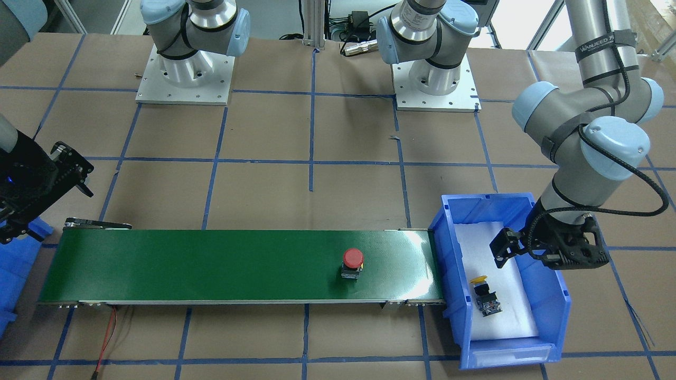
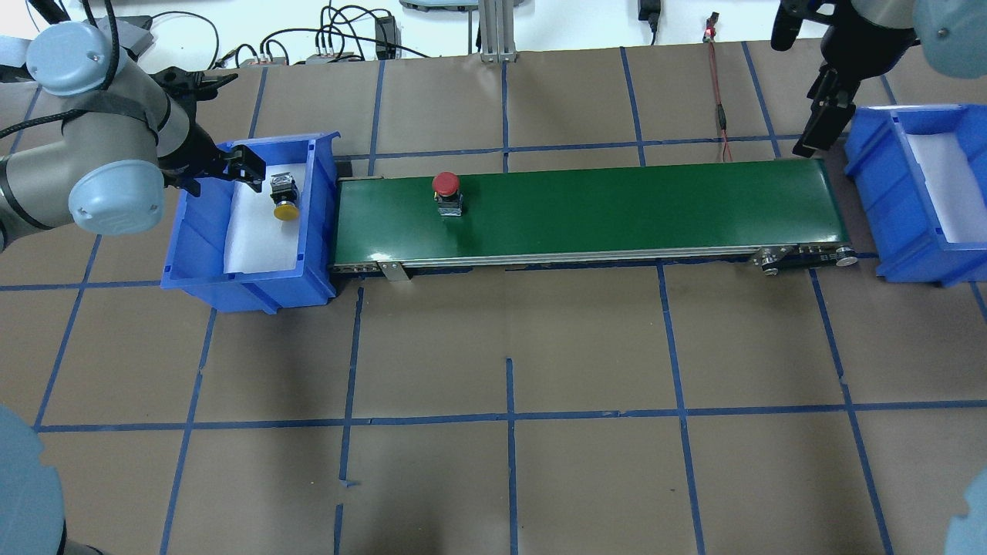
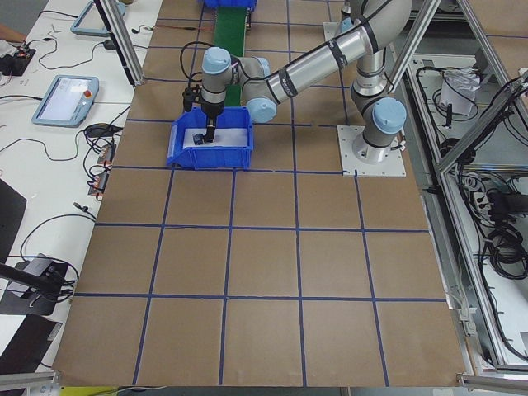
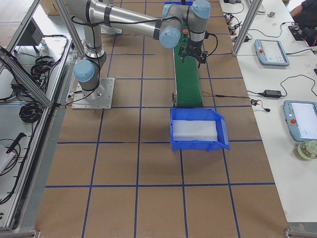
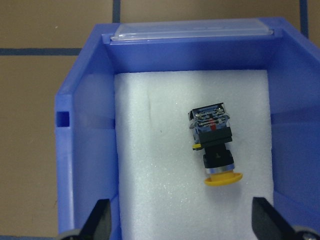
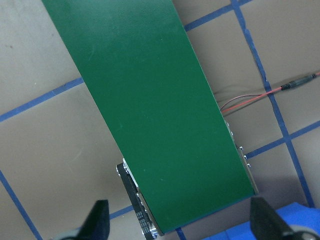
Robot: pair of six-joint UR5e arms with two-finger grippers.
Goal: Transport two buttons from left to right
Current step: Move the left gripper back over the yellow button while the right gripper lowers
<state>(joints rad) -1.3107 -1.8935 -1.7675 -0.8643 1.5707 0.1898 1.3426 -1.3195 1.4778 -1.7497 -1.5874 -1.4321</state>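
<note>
Buttons, two.
- Bench (image 2: 509,324): brown covering with a blue tape grid. It is ringed by aluminium framing and cabled side tables.
- Red button (image 1: 353,257): mushroom cap and black collar. It is stood upright on the green conveyor belt (image 1: 211,264), nearer the left bin (image 5: 85,150). Its base is possibly grey metal.
- Yellow button (image 5: 216,150): laid on its side on the white foam (image 5: 160,200) in the left bin, with the contact block exposed.
- Left arm (image 2: 116,146): jaws spread wide near the yellow button, apart from it, nothing held.
- Right arm (image 4: 124,19): jaws spread wide over the belt's other end, nothing held.
</note>
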